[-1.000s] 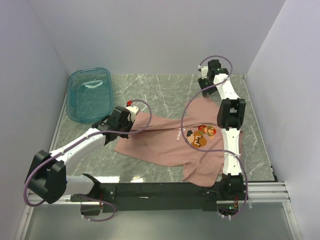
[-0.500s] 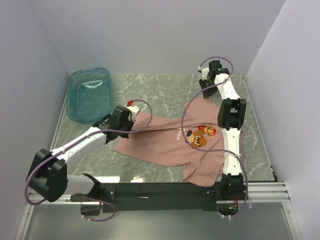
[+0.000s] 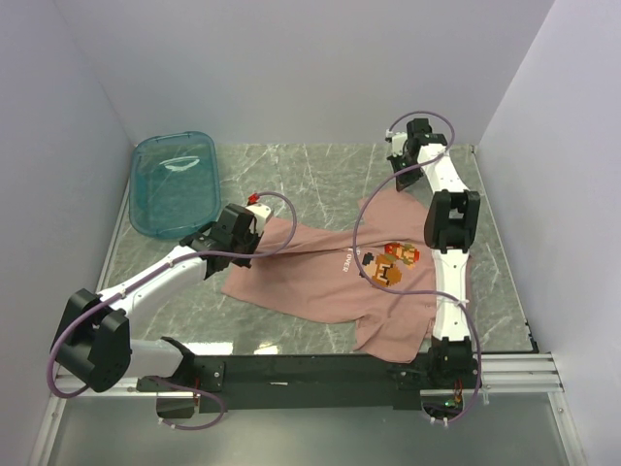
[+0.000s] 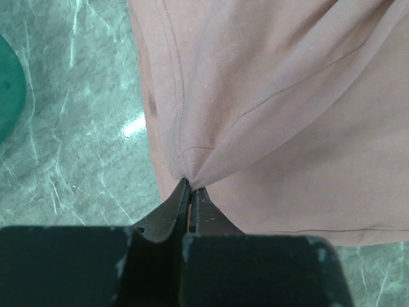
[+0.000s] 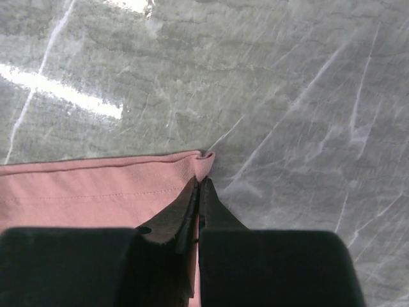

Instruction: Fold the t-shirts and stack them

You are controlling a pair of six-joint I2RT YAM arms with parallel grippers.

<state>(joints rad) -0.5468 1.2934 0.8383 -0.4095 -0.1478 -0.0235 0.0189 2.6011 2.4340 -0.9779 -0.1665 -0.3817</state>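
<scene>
Your right gripper (image 5: 199,185), pinching a corner of the dusty-pink t-shirt (image 3: 310,277), has crept slightly toward the front; your left gripper (image 4: 190,189) stays clamped on its bunched fabric, unmoved.

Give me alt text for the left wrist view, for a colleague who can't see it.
The left end effector is shut on a pinch of the pink t-shirt at bottom centre, creases fanning upward from the grip. Marbled table shows at left, with a sliver of the teal tub at the far left edge.
</scene>
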